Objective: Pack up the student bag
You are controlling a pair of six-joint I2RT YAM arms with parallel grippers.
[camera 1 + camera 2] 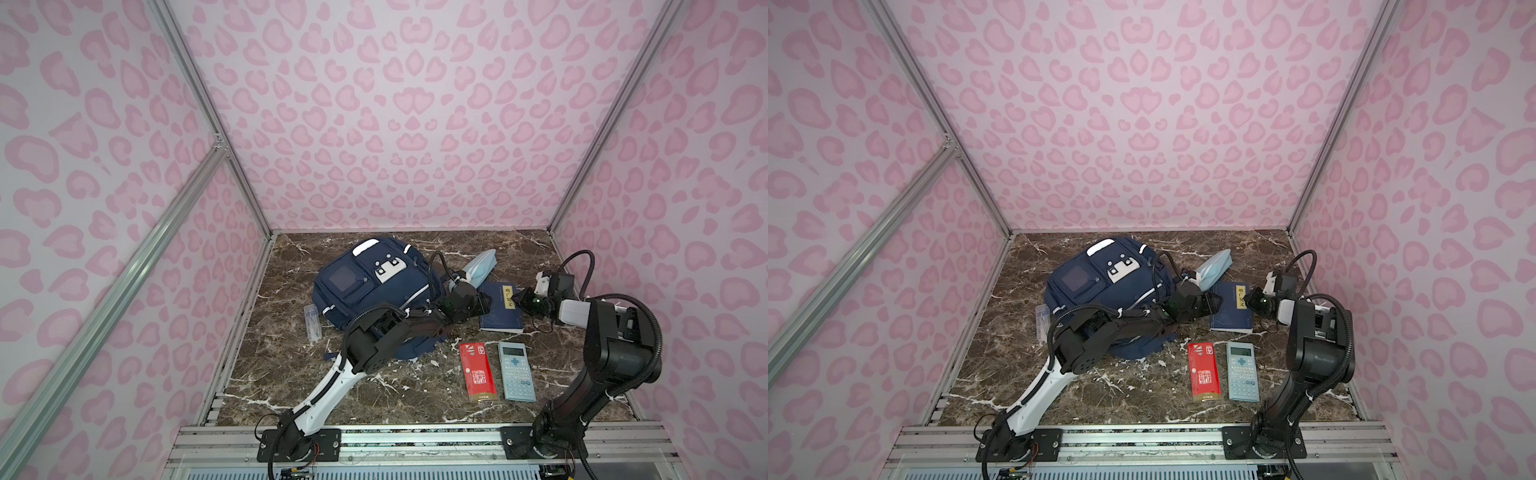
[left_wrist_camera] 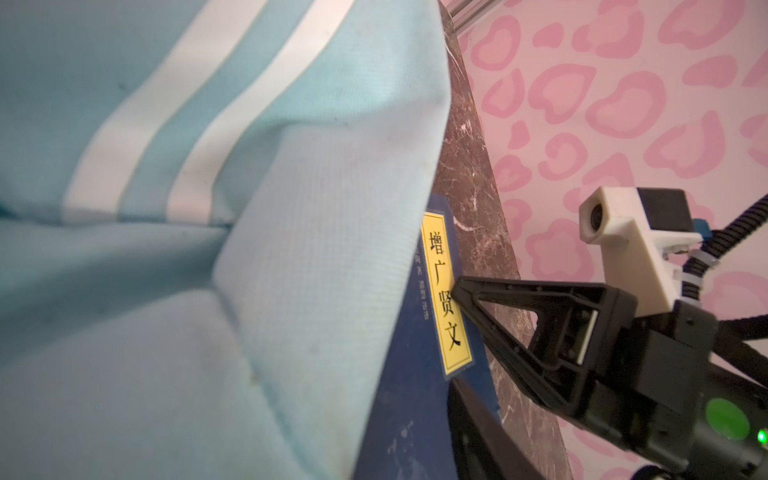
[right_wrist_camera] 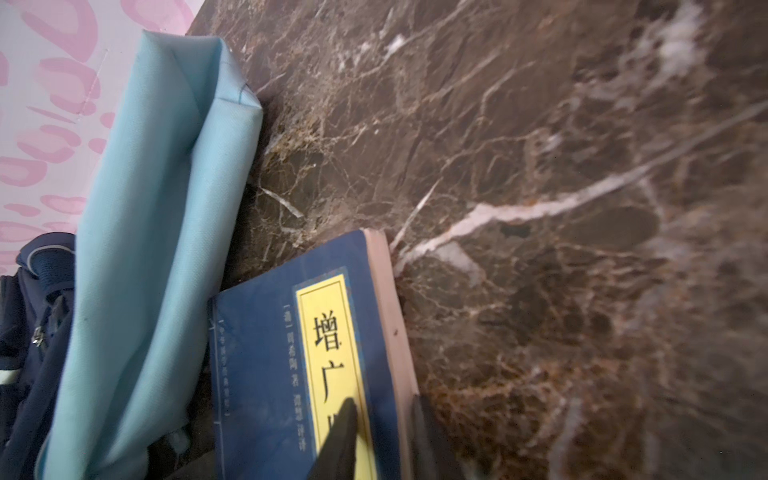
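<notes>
The student bag (image 1: 374, 291) (image 1: 1108, 286), navy with white stripes, lies flat at the back left of the marble table; a corner of it shows in the right wrist view (image 3: 25, 311). My left gripper (image 1: 484, 302) (image 1: 1214, 301) reaches past the bag and is part open beside a light-blue pencil pouch (image 1: 484, 264) (image 2: 208, 208), which stands tilted up. One left finger (image 2: 478, 440) shows; the pouch hides the other. A navy book (image 1: 500, 316) (image 3: 257, 374) with a yellow label lies beside it. My right gripper (image 1: 516, 298) (image 2: 455, 291) (image 3: 382, 436) is shut on the book's right edge, one finger on the label.
A red box (image 1: 478, 372) and a light-blue calculator (image 1: 515, 370) lie side by side in front of the book. A clear plastic case (image 1: 312, 322) sits left of the bag. Pink patterned walls close three sides; an aluminium rail (image 1: 415, 436) runs along the front.
</notes>
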